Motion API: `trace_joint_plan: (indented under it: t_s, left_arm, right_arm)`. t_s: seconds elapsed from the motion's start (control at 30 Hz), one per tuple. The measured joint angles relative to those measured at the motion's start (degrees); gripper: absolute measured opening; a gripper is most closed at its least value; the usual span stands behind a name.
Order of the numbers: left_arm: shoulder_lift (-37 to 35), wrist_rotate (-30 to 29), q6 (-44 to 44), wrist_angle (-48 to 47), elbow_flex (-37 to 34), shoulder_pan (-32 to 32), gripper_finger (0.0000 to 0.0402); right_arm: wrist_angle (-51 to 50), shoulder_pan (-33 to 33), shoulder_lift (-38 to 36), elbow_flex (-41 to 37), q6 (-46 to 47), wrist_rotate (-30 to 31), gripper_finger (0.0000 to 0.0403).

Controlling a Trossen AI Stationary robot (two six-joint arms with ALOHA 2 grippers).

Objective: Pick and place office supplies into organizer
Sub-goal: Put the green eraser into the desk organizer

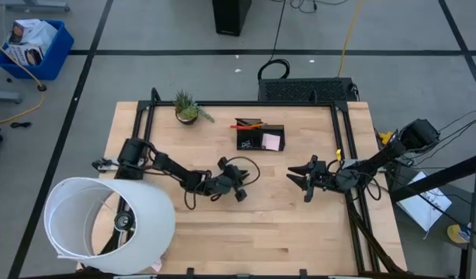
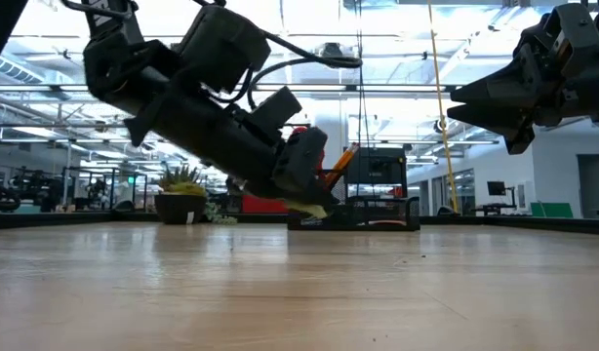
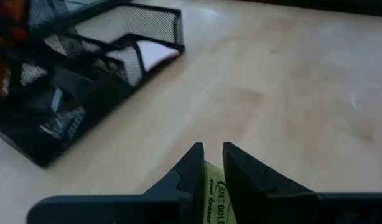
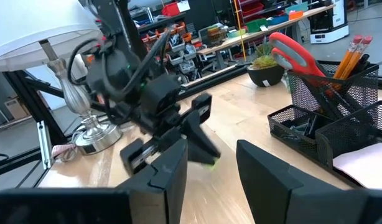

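The organizer [image 1: 260,136] is a black mesh box near the table's far edge. It holds red-handled scissors [image 4: 293,53], orange pencils [image 4: 351,55] and a pink pad [image 1: 272,142]. My left gripper [image 1: 238,191] is at mid-table, in front of the organizer [image 3: 73,93], and is shut on a small yellow-green piece [image 3: 217,190]. My right gripper [image 1: 294,177] hovers open to its right, raised above the table [image 2: 460,102], its fingers pointing at the left gripper [image 4: 197,134]. My left gripper pinches the yellow-green piece between its two fingers [image 3: 194,165], and printed lettering shows in the gap. In the low view the piece [image 2: 317,209] sticks out below the down-slanting fingertips, just above the table. The fingers hold it by its upper part.
A large white cylinder [image 1: 106,225] stands on a lamp base [image 4: 85,134] at the near left corner. A small potted plant [image 1: 188,109] sits at the far edge, left of the organizer. Black rails [image 1: 343,155] frame the table. Bare wood lies between the grippers and the near edge.
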Motion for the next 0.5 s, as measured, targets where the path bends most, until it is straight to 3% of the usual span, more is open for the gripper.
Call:
trace_joint_plan:
  t_s: [0.33,0.5]
  left_arm:
    - [-7.7,1.3,9.1,-5.1,0.0,5.6,0.0057]
    - [-9.8,7.0,12.5,-5.6,0.0,10.5,0.0057]
  right_arm:
    - [0.1,0.0,0.0,0.0,0.0,0.0,0.0132]
    - [0.0,0.0,0.0,0.0,0.0,0.0,0.0132]
